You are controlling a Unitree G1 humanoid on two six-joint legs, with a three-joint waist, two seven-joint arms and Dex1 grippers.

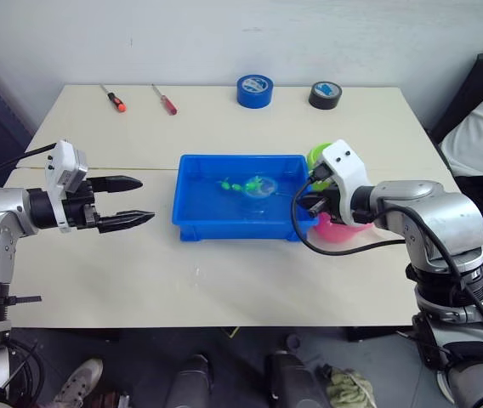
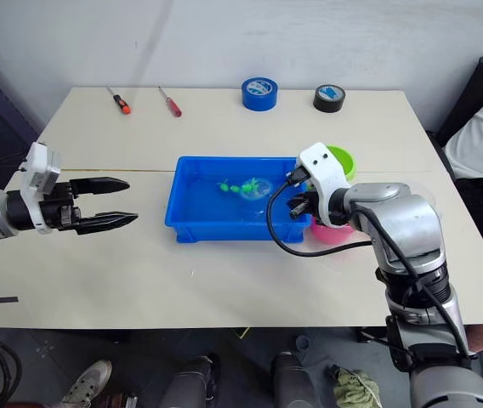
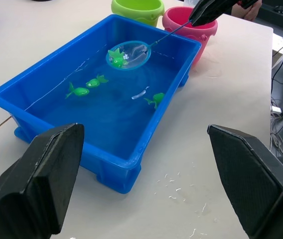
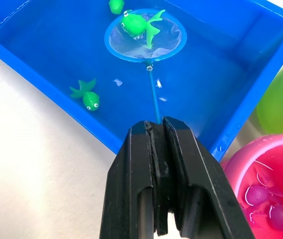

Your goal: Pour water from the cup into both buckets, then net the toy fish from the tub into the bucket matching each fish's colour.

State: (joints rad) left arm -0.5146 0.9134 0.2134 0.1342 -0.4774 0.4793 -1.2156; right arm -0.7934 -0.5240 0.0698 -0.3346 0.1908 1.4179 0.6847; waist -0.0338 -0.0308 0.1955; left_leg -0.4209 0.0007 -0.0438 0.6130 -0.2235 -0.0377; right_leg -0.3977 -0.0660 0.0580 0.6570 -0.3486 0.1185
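Right wrist view: the right gripper (image 4: 157,134) has its fingers closed tight on the handle of the net (image 4: 145,33). The hoop sits in the water of the blue tub (image 1: 192,223) with one green fish (image 4: 140,24) in it. Three more green fish lie loose in the tub. The pink bucket (image 4: 276,164) holds pink fish; the green bucket (image 3: 137,10) stands beside it. The left gripper (image 1: 131,201) hovers spread wide and empty, left of the tub.
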